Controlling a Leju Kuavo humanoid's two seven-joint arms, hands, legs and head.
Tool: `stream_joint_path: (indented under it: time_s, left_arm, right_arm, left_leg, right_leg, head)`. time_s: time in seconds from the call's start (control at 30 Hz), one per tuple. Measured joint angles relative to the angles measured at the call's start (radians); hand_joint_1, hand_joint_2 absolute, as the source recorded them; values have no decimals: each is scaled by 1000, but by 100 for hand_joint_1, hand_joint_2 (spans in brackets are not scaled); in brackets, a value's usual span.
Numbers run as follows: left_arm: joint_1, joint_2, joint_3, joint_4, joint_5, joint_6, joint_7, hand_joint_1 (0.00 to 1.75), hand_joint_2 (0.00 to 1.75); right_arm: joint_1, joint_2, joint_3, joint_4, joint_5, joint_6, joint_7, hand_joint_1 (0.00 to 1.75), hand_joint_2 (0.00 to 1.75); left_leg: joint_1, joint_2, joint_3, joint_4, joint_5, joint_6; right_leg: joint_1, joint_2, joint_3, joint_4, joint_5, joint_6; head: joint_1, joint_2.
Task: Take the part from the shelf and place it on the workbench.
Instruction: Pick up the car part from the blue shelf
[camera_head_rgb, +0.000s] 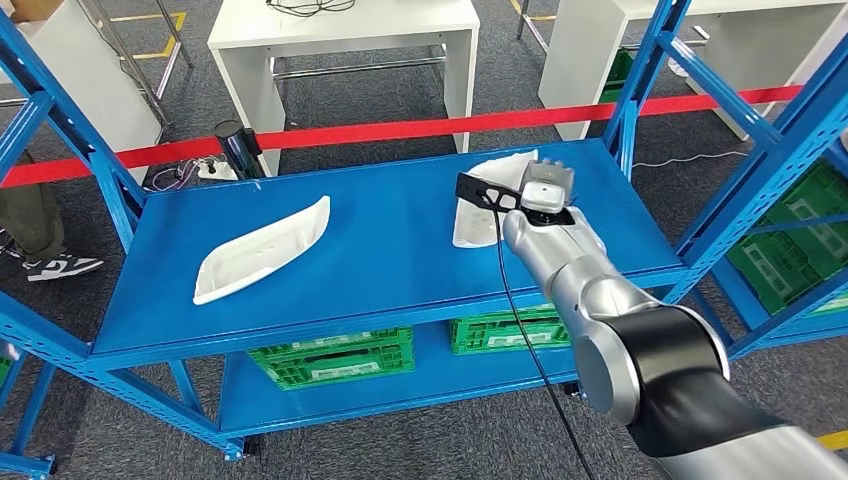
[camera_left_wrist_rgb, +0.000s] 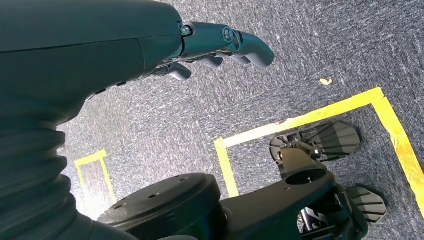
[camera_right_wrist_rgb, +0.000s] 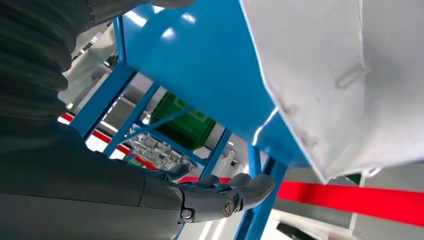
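Observation:
Two white curved parts lie on the blue shelf top (camera_head_rgb: 380, 230). One part (camera_head_rgb: 262, 250) lies at the left. The other part (camera_head_rgb: 472, 225) lies at the right, partly hidden by my right hand (camera_head_rgb: 547, 185), which hovers over its far end. In the right wrist view this part (camera_right_wrist_rgb: 325, 75) is close to my right hand (camera_right_wrist_rgb: 220, 195), whose fingers are stretched out and apart from it, holding nothing. My left hand (camera_left_wrist_rgb: 220, 45) hangs above the carpet floor with its fingers loosely extended and nothing in them.
Green crates (camera_head_rgb: 335, 357) (camera_head_rgb: 505, 330) stand on the lower shelf. Blue uprights (camera_head_rgb: 640, 90) frame the shelf, with another blue rack at the right. A red barrier tape (camera_head_rgb: 400, 130) runs behind, white tables (camera_head_rgb: 340, 40) beyond it. A person's shoe (camera_head_rgb: 55, 265) shows at the left.

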Motion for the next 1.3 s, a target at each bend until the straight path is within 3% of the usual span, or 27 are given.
stream_joint_path:
  time_s: [0.7,0.83,1.3]
  left_arm:
    - [0,-1,0,0,12,0,0,0,175]
    - [0,-1,0,0,12,0,0,0,0]
    - [0,-1,1,0,16,0,4,0,0]
  right_arm:
    - [-44,-33,18,0,-1,20,13,0,175]
    - [-43,-38,18,1,-2,20,15,0,175]
    - [-31,-45,18,4,-3,19,17,0,175]
  left_leg:
    - [0,0,0,0,0,0]
    - [0,0,0,0,0,0]
    - [0,0,-1,0,0,0]
  right_leg:
    - [0,0,0,0,0,0]
    - [0,0,0,0,0,0]
    - [0,0,-1,0,0,0]
  head:
    - [0,0]
    - [0,0]
    - [0,0]
